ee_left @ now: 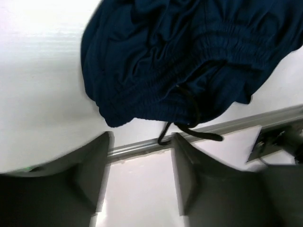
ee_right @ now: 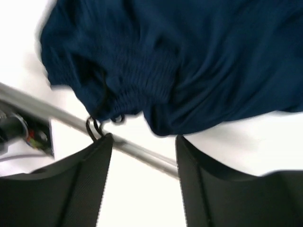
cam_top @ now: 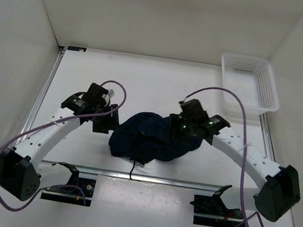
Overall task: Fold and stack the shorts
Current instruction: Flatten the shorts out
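- Shorts (cam_top: 153, 139): dark navy, bunched in one heap at the middle of the worktop (cam_top: 144, 84), close to the front rail (cam_top: 159, 179) and between my two tools. They are not spread, and I judge no fold made yet.
- Left tool (ee_left: 142, 139): just beside the heap's left edge. Its jaws stand apart, with only bare worktop and rail between them, and it holds nothing.
- Right tool (ee_right: 143, 139): at the heap's right side. Its jaws are parted and empty, and the cloth lies just beyond the fingertips.
- Handling, as I judge it: the fabric is soft, light and limp, with no stiffness of its own. Lifted at one point it will sag and trail. A pinch into the heap is likely to catch several layers at once, and a shallow pinch on the smooth cloth may slip.
- Waistband (ee_left: 213, 49): gathered elastic, the thickest and firmest part, turned toward the rail. This is the best hold. I would take it at two well-separated points, one per tool, so the legs hang free and the shorts can be laid flat.
- Drawstring (ee_left: 191, 111): loose ends trail over the rail. It is a snag risk, not a hold.
- Basket (cam_top: 268, 94): far right corner, well apart from the shorts.
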{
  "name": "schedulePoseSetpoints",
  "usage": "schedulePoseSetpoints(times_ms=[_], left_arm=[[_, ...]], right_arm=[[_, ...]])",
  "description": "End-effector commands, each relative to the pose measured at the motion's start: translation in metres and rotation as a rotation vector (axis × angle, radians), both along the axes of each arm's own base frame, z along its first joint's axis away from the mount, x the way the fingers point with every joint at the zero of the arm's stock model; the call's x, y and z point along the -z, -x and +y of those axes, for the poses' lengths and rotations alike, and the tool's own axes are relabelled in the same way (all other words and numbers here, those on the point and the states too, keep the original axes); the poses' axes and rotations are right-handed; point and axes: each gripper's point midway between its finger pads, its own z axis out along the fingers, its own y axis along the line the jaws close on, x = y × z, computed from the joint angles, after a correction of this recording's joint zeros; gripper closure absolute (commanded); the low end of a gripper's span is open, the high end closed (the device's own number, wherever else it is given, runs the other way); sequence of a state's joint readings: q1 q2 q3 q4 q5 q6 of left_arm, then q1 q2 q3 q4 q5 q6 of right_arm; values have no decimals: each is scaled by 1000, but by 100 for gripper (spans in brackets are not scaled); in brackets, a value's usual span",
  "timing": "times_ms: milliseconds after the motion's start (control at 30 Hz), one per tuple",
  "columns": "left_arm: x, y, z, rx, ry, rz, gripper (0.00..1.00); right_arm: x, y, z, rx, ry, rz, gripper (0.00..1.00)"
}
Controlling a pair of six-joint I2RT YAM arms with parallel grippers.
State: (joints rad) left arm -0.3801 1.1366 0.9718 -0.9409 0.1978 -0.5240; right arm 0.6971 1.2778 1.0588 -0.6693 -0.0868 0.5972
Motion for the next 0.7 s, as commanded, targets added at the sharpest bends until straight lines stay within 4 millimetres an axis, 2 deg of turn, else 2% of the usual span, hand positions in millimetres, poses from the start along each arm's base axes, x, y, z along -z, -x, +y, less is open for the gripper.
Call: schedulePoseSetpoints(times_ms=[0, 33, 67, 100, 133, 200, 233, 267, 300, 367, 400, 433, 500, 533, 600, 633, 667], left_arm=[[-2, -4, -24, 63, 56, -16, 27], [-2, -2, -27, 77, 56, -16, 13], [12, 8, -26, 104, 36, 15, 8], [11, 12, -31, 113, 53, 26, 7], [11, 15, -38, 140, 64, 34, 6], [23, 21, -41, 127, 39, 78, 8], [28, 22, -39, 103, 19, 86, 10], [43, 25, -31, 21, -15, 132, 13], [50, 29, -30, -8, -21, 168, 14], [64, 32, -22, -78, -58, 204, 14], [68, 34, -20, -106, -66, 218, 14], [78, 38, -14, -152, -93, 246, 13], [84, 37, -13, -181, -92, 250, 11], [94, 40, -9, -191, -109, 276, 11], [102, 40, -12, -176, -104, 292, 11], [111, 43, -11, -178, -129, 327, 11], [114, 43, -12, -164, -130, 341, 13]], right_arm=[[14, 11, 31, -15, -10, 27, 35], [24, 14, 38, -24, 22, 45, 35], [24, 11, 42, -25, 36, 39, 34], [28, 7, 43, -16, 53, 38, 34], [40, 4, 44, -13, 96, 43, 33], [50, -4, 48, 1, 134, 47, 33], [54, -8, 47, -2, 155, 39, 33], [60, -16, 49, -6, 184, 26, 33], [66, -16, 49, -6, 198, 38, 33], [67, -27, 51, 3, 222, 12, 36], [76, -26, 48, 6, 253, 26, 38], [76, -29, 49, 11, 257, 20, 41], [80, -32, 46, 20, 277, 14, 49], [81, -34, 41, 33, 290, 16, 56], [81, -38, 38, 57, 304, 0, 65], [79, -38, 35, 73, 305, -6, 76], [79, -39, 34, 78, 311, -12, 81]])
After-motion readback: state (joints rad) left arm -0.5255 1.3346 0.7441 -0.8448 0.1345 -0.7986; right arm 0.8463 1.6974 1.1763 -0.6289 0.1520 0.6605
